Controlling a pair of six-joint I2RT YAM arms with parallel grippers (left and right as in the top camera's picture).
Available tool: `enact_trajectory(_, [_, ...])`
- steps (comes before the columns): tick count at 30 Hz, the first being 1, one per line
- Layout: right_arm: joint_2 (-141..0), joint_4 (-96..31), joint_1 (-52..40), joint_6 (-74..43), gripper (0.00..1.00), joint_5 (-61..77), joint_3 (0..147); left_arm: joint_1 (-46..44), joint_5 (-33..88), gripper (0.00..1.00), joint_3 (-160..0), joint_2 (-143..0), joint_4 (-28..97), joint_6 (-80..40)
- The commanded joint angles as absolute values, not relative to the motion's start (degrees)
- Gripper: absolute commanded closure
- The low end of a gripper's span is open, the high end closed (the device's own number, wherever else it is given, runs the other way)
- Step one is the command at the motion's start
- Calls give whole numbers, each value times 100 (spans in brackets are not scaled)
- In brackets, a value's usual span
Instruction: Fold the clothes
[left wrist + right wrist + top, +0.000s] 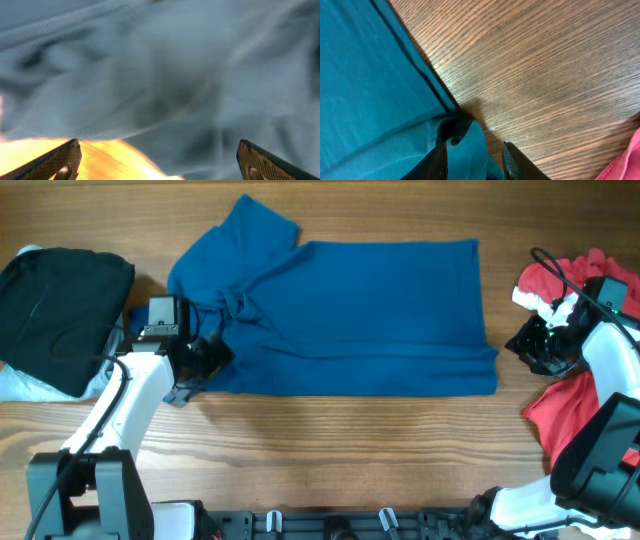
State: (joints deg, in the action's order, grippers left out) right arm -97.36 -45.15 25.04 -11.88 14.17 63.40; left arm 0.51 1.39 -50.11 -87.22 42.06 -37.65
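Note:
A dark blue T-shirt (370, 315) lies flat across the middle of the table, one sleeve (250, 230) pointing to the far left. My left gripper (210, 358) hovers at the shirt's bunched left end with its jaws wide apart. In the left wrist view the gripper (159, 145) has nothing between its fingers, only blurred blue cloth (165, 65) and a strip of wood below. My right gripper (522, 345) is at the shirt's right edge. In the right wrist view this gripper (474, 147) has a raised fold of the blue cloth (467, 142) below its empty fingers.
A black garment (60, 305) is piled at the far left on top of a pale blue one (25, 385). Red shirts (560, 415) lie at the right edge around my right arm, with white lettering (532, 297) showing. Bare wood table (330, 450) runs along the front.

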Motion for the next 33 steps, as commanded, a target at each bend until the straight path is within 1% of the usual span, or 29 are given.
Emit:
enact_trajectory(1, [-9762, -4501, 2493, -1190, 64, 1511, 6340, 75, -958, 2, -5015, -8744, 4355, -3621])
enact_trajectory(3, [-9762, -4504, 2493, -1194, 64, 1511, 6340, 75, -1037, 6, -5015, -8744, 4244, -3618])
enact_trajectory(4, [-9762, -4504, 2493, -1194, 64, 1511, 6340, 75, -1039, 10, -5013, -8744, 4224, -3616])
enact_trajectory(5, [-9762, -4506, 2493, -1194, 64, 1511, 6340, 75, -1050, 16, -5013, -8744, 4213, -3616])
enact_trajectory(6, [-9762, -4506, 2493, -1197, 64, 1511, 6340, 75, -1059, 33, -5002, -8744, 4178, -3599])
enact_trajectory(7, [-9762, -4506, 2493, -1194, 64, 1511, 6340, 73, -1055, 40, -4963, -8744, 4101, -3546])
enact_trajectory(9, [-9762, -4504, 2493, -1199, 64, 1511, 6340, 73, -1026, 39, -4797, -8744, 3887, -3347])
enact_trajectory(13, [-9762, -4506, 2493, -1199, 64, 1511, 6340, 73, -886, 42, -4683, -8744, 3726, -2657])
enact_trajectory(16, [-9762, -4515, 2493, -1199, 64, 1511, 6340, 73, -886, 48, -4683, -8744, 3726, -2567])
enact_trajectory(17, [-9762, -4515, 2493, -1199, 64, 1511, 6340, 73, -886, 54, -4683, -8744, 3726, -2567])
enact_trajectory(18, [-9762, -4517, 2493, -1199, 64, 1511, 6340, 75, -891, 62, -4683, -8744, 3726, -2565])
enact_trajectory(20, [-9762, -4519, 2493, -1197, 64, 1511, 6340, 75, -913, 96, -4683, -8744, 3726, -2567])
enact_trajectory(25, [-9762, -4525, 2493, -1197, 64, 1511, 6340, 75, -1367, 96, -4683, -8718, 3776, -2571])
enact_trajectory(29, [-9762, -4523, 2493, -1197, 64, 1505, 6340, 73, -1271, 96, -4685, -8595, 3771, -2585])
enact_trajectory(30, [-9762, -4525, 2493, -1197, 64, 1492, 6340, 73, -1151, 93, -4685, -8527, 3778, -2585])
enact_trajectory(31, [-9762, -4525, 2491, -1197, 64, 1494, 6340, 73, -1116, 68, -4685, -8471, 3795, -2585])
enact_trajectory(32, [-9762, -4525, 2493, -1197, 64, 1492, 6340, 73, -1118, 60, -4685, -8429, 3815, -2565])
enact_trajectory(33, [-9762, -4523, 2493, -1197, 64, 1494, 6340, 73, -1116, 56, -4685, -8409, 3830, -2558])
